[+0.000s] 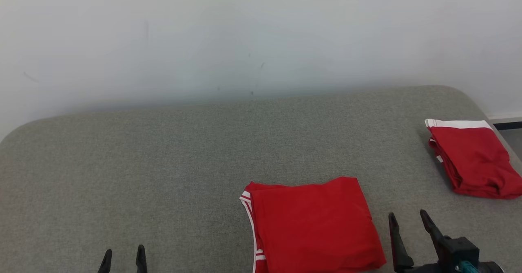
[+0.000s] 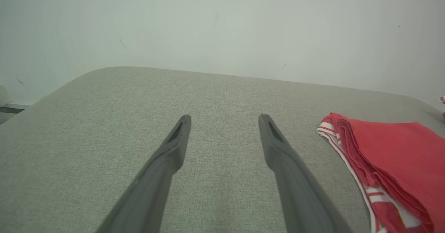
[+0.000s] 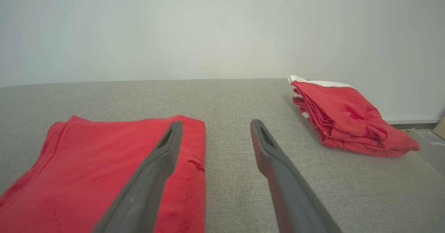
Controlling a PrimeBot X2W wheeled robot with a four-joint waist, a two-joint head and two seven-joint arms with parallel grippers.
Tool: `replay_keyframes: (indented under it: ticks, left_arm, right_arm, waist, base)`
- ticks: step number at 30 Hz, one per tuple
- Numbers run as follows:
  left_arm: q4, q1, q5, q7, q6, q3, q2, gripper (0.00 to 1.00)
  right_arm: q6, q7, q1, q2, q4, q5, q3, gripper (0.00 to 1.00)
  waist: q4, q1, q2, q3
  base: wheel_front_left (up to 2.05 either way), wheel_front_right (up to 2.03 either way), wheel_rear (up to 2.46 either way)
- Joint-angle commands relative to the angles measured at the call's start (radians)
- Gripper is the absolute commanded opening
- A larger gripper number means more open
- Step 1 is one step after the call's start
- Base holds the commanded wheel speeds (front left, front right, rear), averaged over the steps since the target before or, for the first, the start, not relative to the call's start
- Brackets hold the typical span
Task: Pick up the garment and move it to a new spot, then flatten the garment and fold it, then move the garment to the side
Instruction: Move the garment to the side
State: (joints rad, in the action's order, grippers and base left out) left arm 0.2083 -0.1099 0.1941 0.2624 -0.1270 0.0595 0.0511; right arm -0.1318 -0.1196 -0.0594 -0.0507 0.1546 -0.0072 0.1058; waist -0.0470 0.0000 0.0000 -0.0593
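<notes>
Biggest risk here: if the right gripper (image 1: 407, 214) pinches just the top layer of the folded red garment (image 1: 314, 224), the fold peels open once it's dragged sideways. Both it and the left gripper (image 1: 124, 249) have jaws wide apart, holding nothing. The garment lies near the front of the grey surface (image 1: 163, 163), just beside the right gripper. It's a tidy rectangle with white trim on one edge, several layers I think. Another folded red pile (image 1: 475, 159) sits far right.
</notes>
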Motion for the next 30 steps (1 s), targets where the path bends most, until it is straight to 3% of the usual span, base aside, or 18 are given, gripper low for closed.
replay_keyframes:
  ticks: [1, 4, 7, 12, 18, 23, 30]
  left_arm:
    - [-0.002, 0.003, 0.001, 0.003, -0.003, 0.002, -0.001, 1.00]
    - [-0.005, 0.000, 0.004, 0.003, -0.002, 0.001, -0.001, 1.00]
    - [-0.007, -0.004, 0.008, 0.003, -0.002, -0.001, -0.001, 1.00]
    - [-0.006, 0.007, 0.015, 0.003, -0.002, -0.006, -0.001, 1.00]
    - [-0.014, 0.013, 0.015, 0.003, -0.002, -0.021, -0.001, 1.00]
    - [-0.020, 0.033, 0.005, 0.003, -0.001, -0.036, -0.001, 1.00]
    - [-0.018, 0.059, -0.003, 0.003, -0.001, -0.037, -0.001, 1.00]
  right_arm:
    - [0.002, 0.011, 0.009, 0.001, -0.006, 0.001, -0.004, 1.00]
    - [0.002, 0.131, 0.021, 0.001, -0.042, 0.015, -0.027, 1.00]
    - [0.002, 0.338, 0.027, -0.006, -0.088, 0.048, -0.037, 1.00]
    - [0.002, 0.701, 0.057, -0.061, -0.223, 0.136, -0.048, 1.00]
    - [0.002, 1.006, 0.110, -0.152, -0.290, 0.246, -0.042, 1.00]
    - [0.002, 1.124, 0.172, -0.190, -0.233, 0.298, 0.003, 1.00]
    - [0.002, 1.155, 0.237, -0.175, -0.143, 0.308, 0.029, 1.00]
  waist:
    - [0.000, 0.0000, 0.0000, 0.000]
    - [0.002, 0.0000, 0.0000, 0.003]
    - [0.004, 0.0000, 0.0000, 0.006]
    - [0.014, 0.0000, 0.0000, 0.017]
    - [0.040, 0.0000, 0.0000, 0.043]
    - [0.073, 0.0000, 0.0000, 0.087]
    - [0.114, 0.0000, 0.0000, 0.138]
  base:
    - [0.00, 0.00, 0.00]
    - [0.00, 0.00, 0.00]
    - [0.00, 0.00, 0.00]
    - [0.00, 0.00, 0.00]
    - [0.00, 0.00, 0.00]
    - [0.00, 0.00, 0.00]
    - [0.00, 0.00, 0.00]
